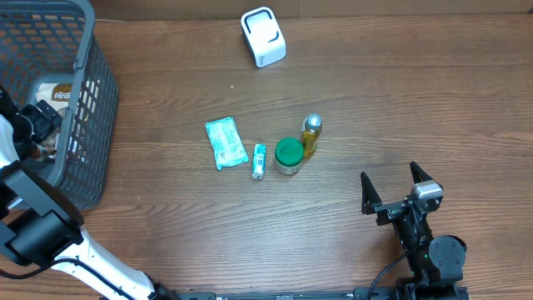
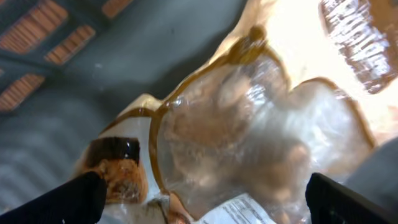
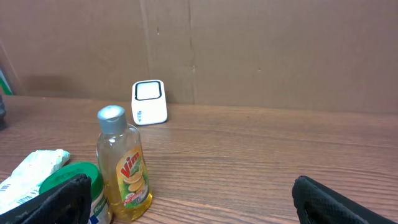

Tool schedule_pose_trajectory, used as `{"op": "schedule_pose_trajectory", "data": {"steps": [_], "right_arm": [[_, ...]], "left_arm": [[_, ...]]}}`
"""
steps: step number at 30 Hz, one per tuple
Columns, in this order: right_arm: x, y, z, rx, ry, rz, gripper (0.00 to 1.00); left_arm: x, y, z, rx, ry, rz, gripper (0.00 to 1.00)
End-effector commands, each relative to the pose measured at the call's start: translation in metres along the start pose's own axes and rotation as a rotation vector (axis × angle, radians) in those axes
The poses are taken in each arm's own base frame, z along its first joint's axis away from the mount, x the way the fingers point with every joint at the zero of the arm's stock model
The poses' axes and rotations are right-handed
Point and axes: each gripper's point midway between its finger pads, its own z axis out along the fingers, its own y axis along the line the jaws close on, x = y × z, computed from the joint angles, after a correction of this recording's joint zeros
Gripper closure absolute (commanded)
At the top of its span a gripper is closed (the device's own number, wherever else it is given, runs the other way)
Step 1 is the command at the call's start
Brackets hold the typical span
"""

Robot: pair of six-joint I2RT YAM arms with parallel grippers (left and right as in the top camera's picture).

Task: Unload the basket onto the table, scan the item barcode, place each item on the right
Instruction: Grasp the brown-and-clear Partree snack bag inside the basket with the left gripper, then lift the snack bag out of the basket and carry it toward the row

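Pack [image 2: 236, 124] looks like a light, crinkly one: clear film with a brown edge and some baked bits inside. I'd expect it to be soft, floppy and a bit slippery, and I'd guess the contents crush if you squeeze hard. Take it by an edge or a sealed seam rather than across the puffy middle. There's a white printed label [image 2: 233, 213] peeking in between the fingertips, which is probably where the barcode sits, though I can't read it.

It's lying in the bottom of the grey basket [image 1: 93, 100], straight below your left gripper [image 2: 208, 202]. That gripper's fingers are spread wide on either side with nothing pinched. The white scanner [image 1: 263, 37] is well away from it, across the table beyond the basket wall.

Your right gripper [image 1: 390, 182] is spread open too and holds nothing. The yellow bottle [image 3: 124, 168] and green-lidded jar [image 3: 65, 175] are just ahead-left of it, with the scanner farther beyond.
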Motion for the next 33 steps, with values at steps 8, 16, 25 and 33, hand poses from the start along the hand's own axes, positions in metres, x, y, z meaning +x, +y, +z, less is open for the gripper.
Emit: {"op": "schedule_pose_trajectory", "data": {"steps": [8, 16, 25, 33], "right_arm": [[0.003, -0.002, 0.0, 0.01, -0.001, -0.004, 0.0], [0.003, -0.002, 0.0, 0.01, 0.0, -0.004, 0.0], [0.003, -0.002, 0.0, 0.01, -0.001, -0.004, 0.0], [0.003, -0.002, 0.0, 0.01, -0.001, -0.004, 0.0]], "left_arm": [[0.05, 0.019, 0.055, -0.029, 0.057, -0.034, 0.04], [0.044, 0.01, 0.046, 0.007, 0.052, -0.03, 0.53], [-0.008, -0.005, -0.03, 0.052, -0.103, -0.011, 0.72], [-0.05, -0.017, -0.169, 0.125, -0.434, -0.101, 0.74]]}}
